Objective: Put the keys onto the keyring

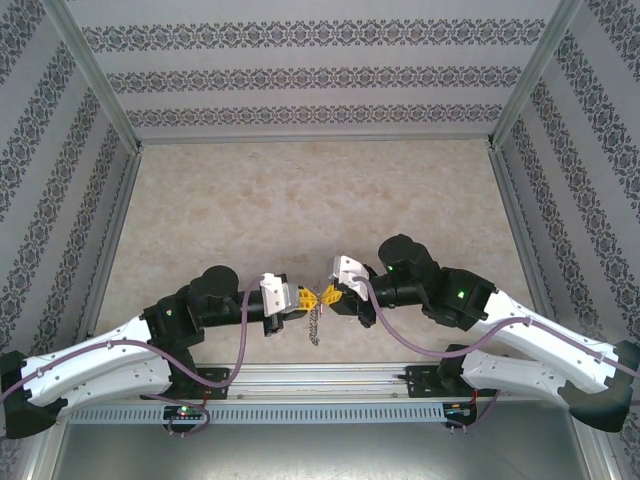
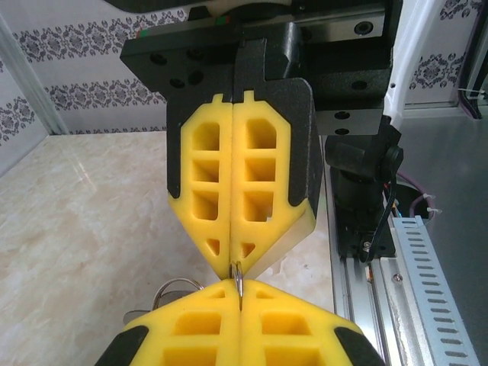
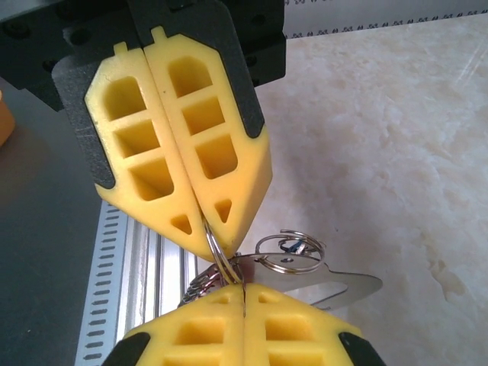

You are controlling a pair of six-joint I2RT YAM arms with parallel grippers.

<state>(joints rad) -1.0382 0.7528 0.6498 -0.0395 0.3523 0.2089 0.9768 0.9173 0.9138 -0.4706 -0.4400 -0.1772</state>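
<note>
Marbled beige tabletop (image 1: 300, 190), patterned walls (image 1: 300, 80) enclosing it. Left gripper (image 1: 304, 298) and right gripper (image 1: 331, 294) are facing tip to tip at the near edge. Each is fully closed and pinching the thin round wire keyring (image 3: 216, 245) between latticed yellow pads (image 3: 255, 179). A flat silvery key (image 3: 347, 286) is dangling beside it. Risk: if either arm twists, the smooth wire could slide out and drop.
</note>
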